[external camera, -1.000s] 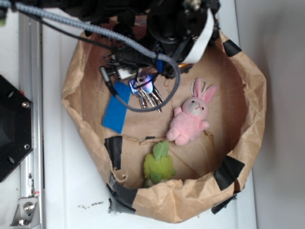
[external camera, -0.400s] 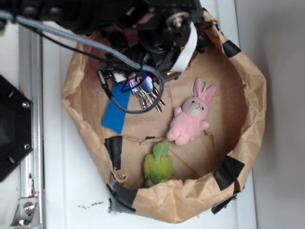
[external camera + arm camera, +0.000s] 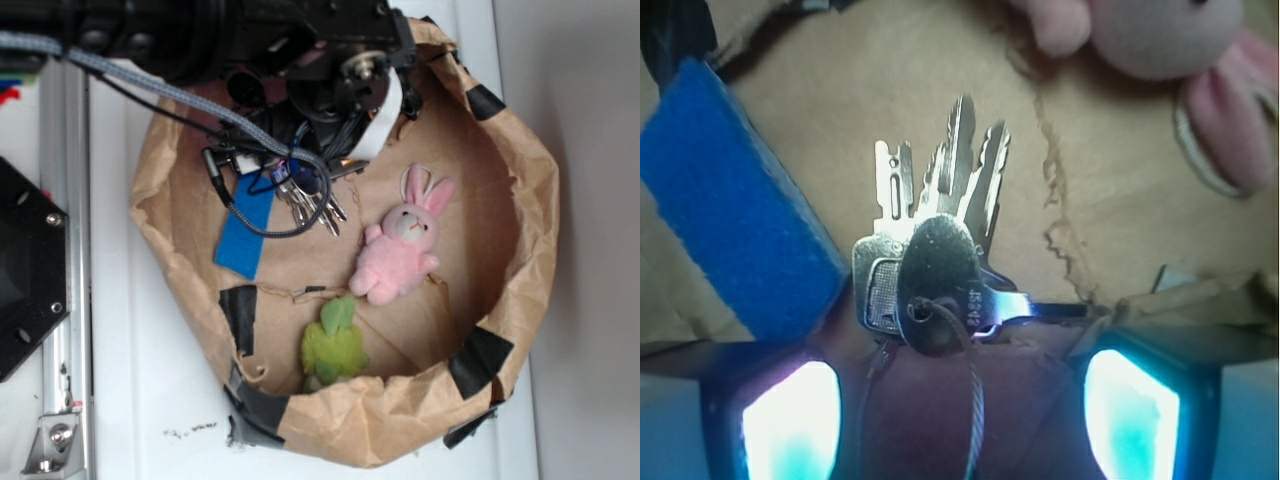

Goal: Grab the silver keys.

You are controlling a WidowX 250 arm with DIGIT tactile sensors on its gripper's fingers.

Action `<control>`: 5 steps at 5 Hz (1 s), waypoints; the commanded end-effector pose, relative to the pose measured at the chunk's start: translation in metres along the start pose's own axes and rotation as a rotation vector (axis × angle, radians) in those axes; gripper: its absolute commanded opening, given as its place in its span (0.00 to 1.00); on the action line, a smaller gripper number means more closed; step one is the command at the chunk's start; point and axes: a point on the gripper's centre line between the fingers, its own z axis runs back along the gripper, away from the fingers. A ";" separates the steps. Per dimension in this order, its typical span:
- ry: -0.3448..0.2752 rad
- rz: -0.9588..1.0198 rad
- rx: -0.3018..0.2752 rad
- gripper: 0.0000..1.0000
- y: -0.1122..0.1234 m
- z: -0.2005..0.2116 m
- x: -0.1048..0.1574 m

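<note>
Inside a wide brown paper bag (image 3: 520, 200) with rolled-down, black-taped walls, we see the silver keys (image 3: 312, 205) lying on the paper floor near the back, their blades fanned toward the pink bunny (image 3: 400, 250). Just beside them on the other side lies a flat blue rectangle (image 3: 243, 228), and a green plush toy (image 3: 333, 347) sits near the front wall, apart from the keys. From the exterior view the dark arm reaches in from the top, and the gripper (image 3: 305, 175) hangs right over the head end of the bunch. Through the wrist camera we see the keys (image 3: 935, 270) between the two fingers (image 3: 790, 425), which glow pale blue at the bottom corners of the picture and stand wide apart, one on each side of the thin wire ring (image 3: 975, 400). Nothing is clamped between them; the keys rest on the paper, with the blue rectangle (image 3: 735, 220) to one side and the bunny (image 3: 1160, 50) beyond the blade tips.
</note>
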 end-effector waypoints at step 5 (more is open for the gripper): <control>-0.009 0.033 0.028 0.00 -0.020 -0.016 -0.017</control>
